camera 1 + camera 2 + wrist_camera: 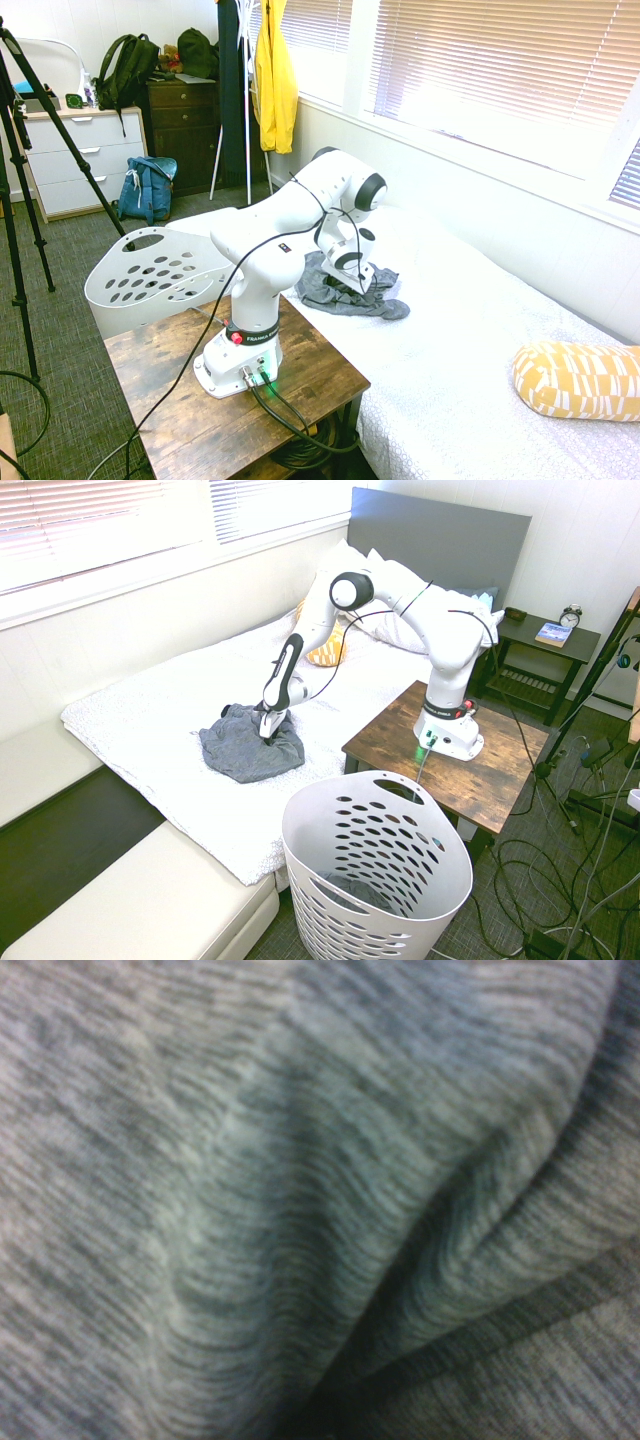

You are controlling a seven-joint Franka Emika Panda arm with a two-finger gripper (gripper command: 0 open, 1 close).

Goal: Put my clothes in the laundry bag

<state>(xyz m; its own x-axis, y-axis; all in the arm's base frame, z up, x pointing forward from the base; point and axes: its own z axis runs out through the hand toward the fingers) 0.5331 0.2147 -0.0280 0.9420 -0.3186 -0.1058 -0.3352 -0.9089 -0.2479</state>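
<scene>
Grey garment (245, 748) lying crumpled on white bed cover (150, 720), sitting near bed edge closest to desk (470, 760). End effector (268, 730) pointing steeply down, pressing into garment's top folds; fingertips sinking in fabric, cannot tell whether open or closed. Wrist view filling entirely with heathered grey folds. White laundry basket (375, 880) standing on floor beside desk corner, mouth facing up, open bed surface stretching around garment.

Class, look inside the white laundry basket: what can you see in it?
Through the laundry basket's open top, something grey lies at the bottom; the walls hide most of it, so what it is stays unclear.
</scene>
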